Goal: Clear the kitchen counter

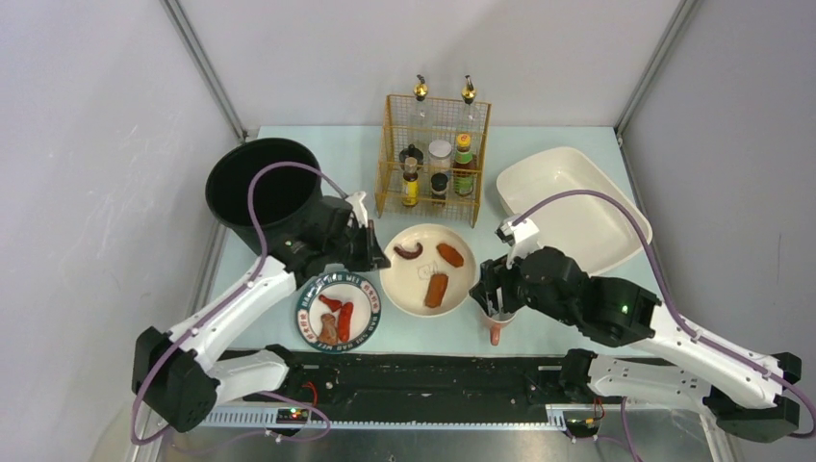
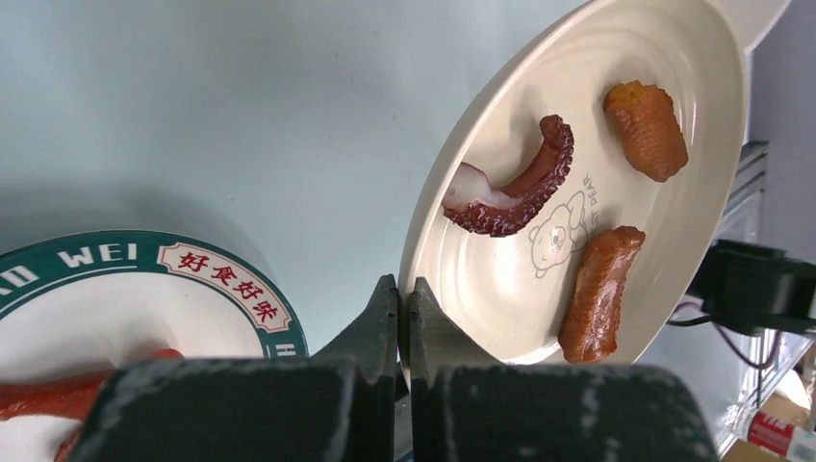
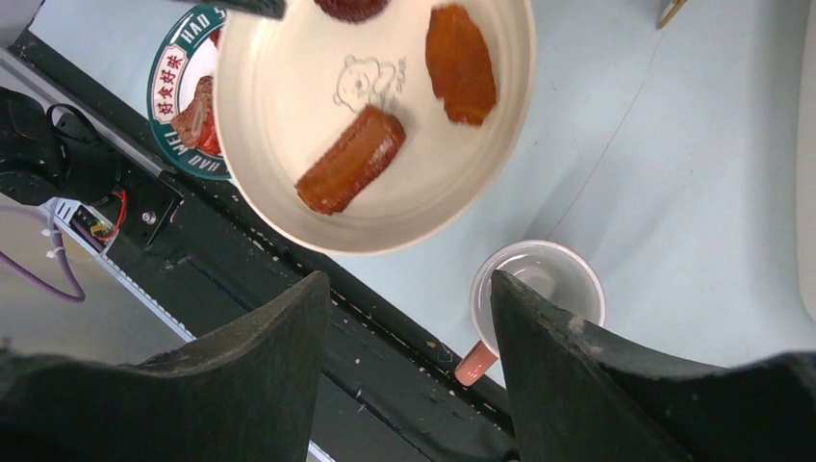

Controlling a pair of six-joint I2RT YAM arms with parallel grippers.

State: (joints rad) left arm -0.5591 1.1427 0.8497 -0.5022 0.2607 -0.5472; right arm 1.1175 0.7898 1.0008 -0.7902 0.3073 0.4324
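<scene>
Green-rimmed plate (image 1: 306, 310) sits just left of the cream plate (image 1: 404, 279), which is held above the kitchen counter (image 1: 548, 154). The left gripper (image 2: 399, 294) is pinched tight on the cream plate's left rim. To the plate's right, the right gripper (image 3: 409, 279) hangs spread wide over the mug (image 3: 539, 289), gripping nothing.

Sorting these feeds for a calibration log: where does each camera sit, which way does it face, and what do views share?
Top external: above and behind the arms, looking down on the kitchen counter; both arms, left pincer and right pincer show.
Left wrist: on the left arm, facing down past its fingers, shut on the cream plate.
Right wrist: on the right arm, facing down between its open fingers at the mug.
Shared: all three show the cream plate.
</scene>
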